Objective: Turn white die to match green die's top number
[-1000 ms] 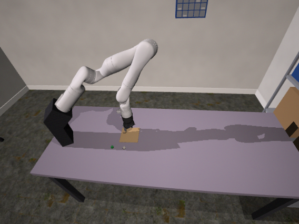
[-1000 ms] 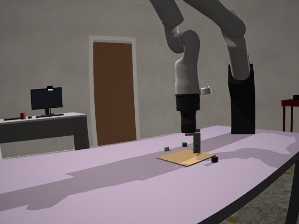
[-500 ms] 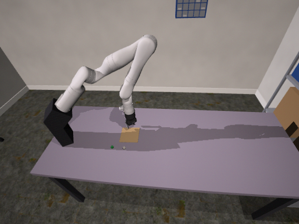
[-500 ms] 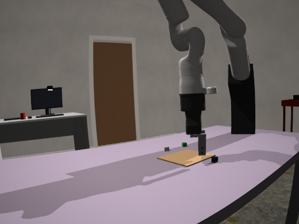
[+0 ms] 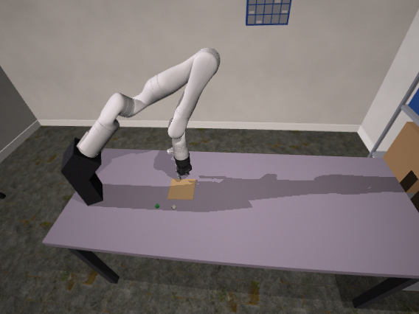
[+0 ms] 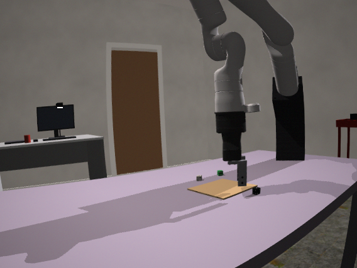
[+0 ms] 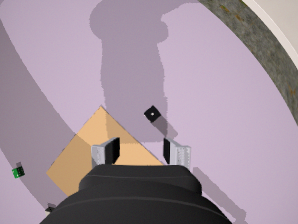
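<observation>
My fingers are spread to their widest and hold nothing, hanging low over the far edge of the flat tan square mat [image 6: 222, 188]. The small white plastic die [image 5: 173, 207] lies off the mat on the lilac surface [image 5: 258, 228], well apart from my fingers past the mat's opposite edge. I judge it light, rigid and smooth-faced, so I would pinch two opposite side faces squarely or it may squirt out. I count three dice: that white one, one small green die [image 5: 156, 206] just beside it, one small black die [image 7: 153, 113] just ahead of my fingers; and one mat.
</observation>
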